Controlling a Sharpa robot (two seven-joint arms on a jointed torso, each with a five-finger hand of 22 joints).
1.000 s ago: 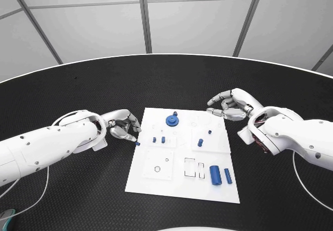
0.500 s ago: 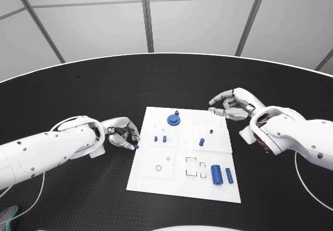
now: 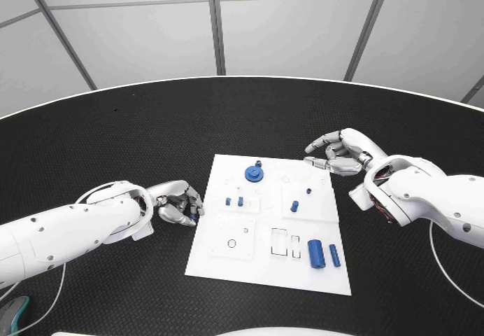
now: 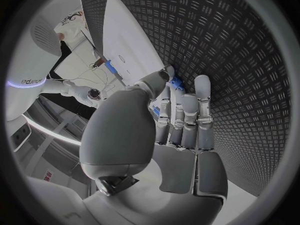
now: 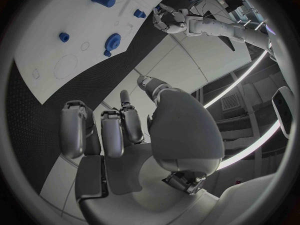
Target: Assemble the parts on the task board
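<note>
In the head view, a white task board (image 3: 271, 231) is seen lying in the middle of the black table (image 3: 121, 140). On it are a round blue part (image 3: 253, 174) near its far edge, small blue pegs (image 3: 233, 201) toward its left side, one peg (image 3: 294, 206) at its middle, and two blue cylinders (image 3: 323, 253) near its near right corner. The left hand (image 3: 178, 204) is held at the board's left edge, the right hand (image 3: 341, 154) just off its far right corner, fingers curled in on nothing.

In the left wrist view, a small blue piece (image 4: 174, 83) is pinched at the fingertips (image 4: 166, 75) of the left hand (image 4: 178, 120), beside the board's edge.

In the right wrist view, the right hand (image 5: 119, 130) is seen with fingers bent and nothing held.
</note>
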